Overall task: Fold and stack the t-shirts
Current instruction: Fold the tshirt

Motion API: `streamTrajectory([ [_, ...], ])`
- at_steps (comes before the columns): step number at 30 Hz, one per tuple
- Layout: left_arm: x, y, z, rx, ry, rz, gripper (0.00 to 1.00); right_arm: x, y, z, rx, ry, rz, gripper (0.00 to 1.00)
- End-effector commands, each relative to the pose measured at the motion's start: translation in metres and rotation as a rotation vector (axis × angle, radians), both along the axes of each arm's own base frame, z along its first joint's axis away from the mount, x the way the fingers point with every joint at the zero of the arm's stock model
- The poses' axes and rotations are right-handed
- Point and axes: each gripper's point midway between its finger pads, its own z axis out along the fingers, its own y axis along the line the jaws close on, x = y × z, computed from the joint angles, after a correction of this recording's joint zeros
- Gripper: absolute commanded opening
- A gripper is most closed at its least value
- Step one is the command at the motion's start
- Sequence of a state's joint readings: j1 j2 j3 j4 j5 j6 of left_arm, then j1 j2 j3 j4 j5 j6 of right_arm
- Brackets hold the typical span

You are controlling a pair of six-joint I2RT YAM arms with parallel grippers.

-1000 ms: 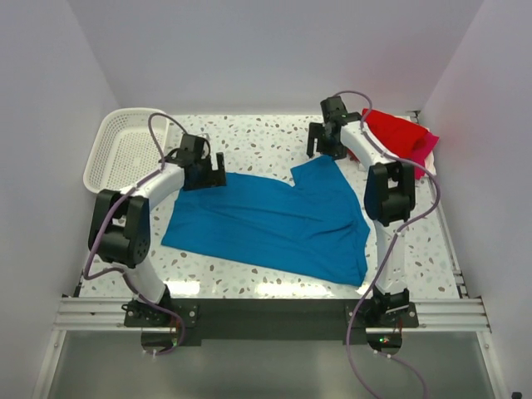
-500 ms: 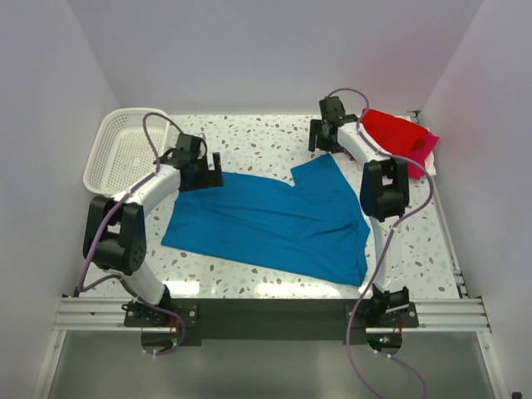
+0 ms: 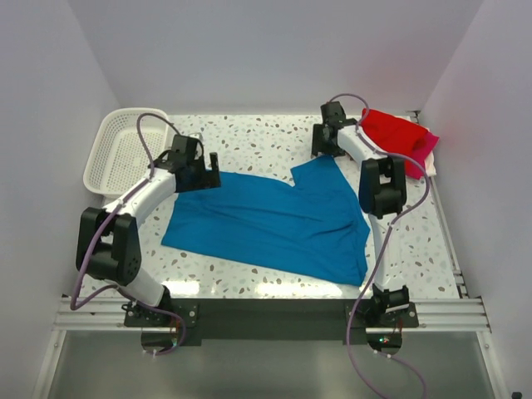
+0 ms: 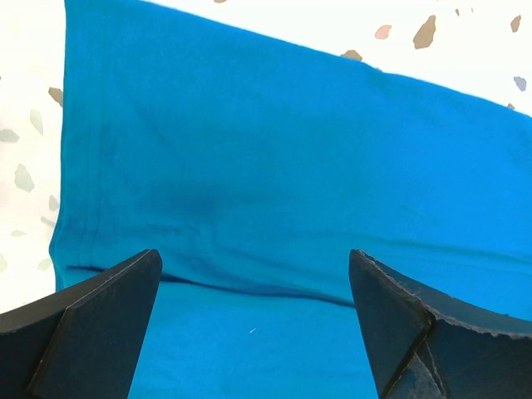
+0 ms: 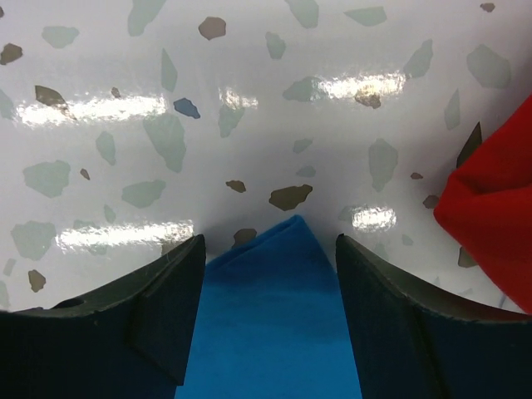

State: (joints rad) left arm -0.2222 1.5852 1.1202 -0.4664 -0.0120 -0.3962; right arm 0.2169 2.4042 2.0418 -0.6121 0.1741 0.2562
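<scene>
The counter (image 3: 258,137) carries the blue shirt (image 3: 274,220) spread across its middle, mostly flat. Its long axis runs left to right and slants toward the near right. The red shirt (image 3: 391,129) sits bunched at the far right corner with the pink shirt (image 3: 429,152) showing at its edge, well apart from my left arm. The basket (image 3: 104,137) stands at the far left.

The next grasp turns on the blue shirt's two far corners, and each arm is the nearer one to its own. My left end effector (image 3: 202,173) hangs inward of the far left corner. From that wrist the cloth fills the gap between my jaws and the side hem runs just left of them. My right end effector (image 3: 328,148) hangs over the pointed far right corner. From that wrist the tip lies between the jaws, bare counter is beyond it and red cloth is off to the right.

Only my left end effector is spread wide; my right is partly open and closing on the corner tip. From both, the shirt lies below and toward the near edge, so I judge a straight descent would land inward of the far left corner.
</scene>
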Motion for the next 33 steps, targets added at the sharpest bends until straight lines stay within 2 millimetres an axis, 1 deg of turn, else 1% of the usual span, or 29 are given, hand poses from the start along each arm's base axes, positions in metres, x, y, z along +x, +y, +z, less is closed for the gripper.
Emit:
streamTrajectory([
  [1, -0.005, 0.009, 0.009, 0.025, -0.021, 0.002, 1.00, 0.008, -0.007, -0.002, -0.013, -0.017, -0.009, 0.67],
  [3, -0.006, 0.010, 0.009, 0.032, -0.019, 0.001, 1.00, 0.006, -0.006, -0.005, -0.007, -0.012, -0.011, 0.65],
  [4, -0.006, 0.010, 0.009, 0.032, -0.019, 0.001, 1.00, 0.001, -0.007, -0.008, -0.006, -0.002, -0.012, 0.64],
  [7, -0.004, 0.011, 0.010, 0.035, -0.021, 0.005, 1.00, -0.005, -0.007, -0.013, -0.004, 0.011, -0.024, 0.54],
  [8, -0.001, 0.012, 0.012, 0.037, -0.026, 0.008, 1.00, -0.007, -0.008, -0.013, -0.003, 0.021, -0.028, 0.49],
  [10, 0.003, 0.017, 0.010, 0.049, -0.015, 0.030, 1.00, -0.013, -0.007, -0.016, 0.004, 0.037, -0.031, 0.44],
  [11, 0.010, 0.020, 0.017, 0.055, -0.030, 0.042, 1.00, -0.014, -0.007, -0.012, 0.008, 0.035, -0.030, 0.40],
  [12, 0.013, 0.025, 0.012, 0.068, -0.009, 0.058, 1.00, -0.018, -0.007, -0.015, 0.008, 0.044, -0.035, 0.35],
  [13, 0.017, 0.030, 0.012, 0.087, -0.009, 0.076, 1.00, -0.020, -0.009, -0.014, 0.007, 0.045, -0.038, 0.27],
  [14, 0.027, 0.031, 0.020, 0.090, -0.028, 0.089, 1.00, -0.022, -0.010, -0.012, 0.006, 0.046, -0.045, 0.11],
  [15, 0.032, 0.034, 0.013, 0.102, -0.009, 0.101, 1.00, -0.026, -0.010, -0.010, 0.005, 0.047, -0.045, 0.06],
  [16, 0.038, 0.034, 0.014, 0.106, -0.014, 0.110, 1.00, -0.027, -0.011, -0.008, 0.006, 0.046, -0.045, 0.03],
  [17, 0.049, 0.035, 0.022, 0.112, -0.039, 0.124, 1.00, -0.029, -0.011, -0.007, 0.006, 0.049, -0.044, 0.00],
  [18, 0.055, 0.036, 0.012, 0.116, -0.020, 0.135, 1.00, -0.033, -0.011, -0.003, 0.008, 0.049, -0.042, 0.00],
  [19, 0.066, 0.035, 0.018, 0.118, -0.043, 0.145, 1.00, -0.034, -0.012, -0.001, 0.008, 0.047, -0.045, 0.00],
  [20, 0.072, 0.036, 0.015, 0.125, -0.040, 0.153, 1.00, -0.036, -0.012, 0.003, 0.008, 0.042, -0.044, 0.00],
  [21, 0.075, 0.036, -0.001, 0.138, -0.003, 0.156, 1.00, -0.041, -0.013, 0.001, 0.008, 0.049, -0.044, 0.00],
  [22, 0.084, 0.037, 0.003, 0.148, -0.014, 0.166, 1.00, -0.042, -0.012, 0.012, 0.017, 0.030, -0.044, 0.00],
  [23, 0.088, 0.038, -0.002, 0.155, -0.004, 0.166, 0.99, -0.042, -0.012, 0.015, 0.020, 0.023, -0.044, 0.00],
  [24, 0.090, 0.038, -0.015, 0.165, 0.022, 0.165, 0.97, -0.047, -0.012, 0.013, 0.022, 0.029, -0.043, 0.00],
  [25, 0.095, 0.041, -0.014, 0.179, 0.012, 0.176, 0.96, -0.047, -0.013, 0.022, 0.027, 0.014, -0.043, 0.00],
  [26, 0.098, 0.043, -0.017, 0.194, 0.015, 0.183, 0.95, -0.048, -0.012, 0.025, 0.030, 0.006, -0.043, 0.00],
  [27, 0.101, 0.046, -0.023, 0.211, 0.018, 0.190, 0.93, -0.051, -0.013, 0.024, 0.031, 0.012, -0.046, 0.00],
  [29, 0.107, 0.055, -0.023, 0.258, 0.005, 0.218, 0.90, -0.052, -0.012, 0.030, 0.039, 0.001, -0.045, 0.00],
  [33, 0.117, 0.070, -0.023, 0.288, -0.016, 0.274, 0.85, -0.059, -0.009, 0.028, 0.062, 0.015, -0.045, 0.00],
])
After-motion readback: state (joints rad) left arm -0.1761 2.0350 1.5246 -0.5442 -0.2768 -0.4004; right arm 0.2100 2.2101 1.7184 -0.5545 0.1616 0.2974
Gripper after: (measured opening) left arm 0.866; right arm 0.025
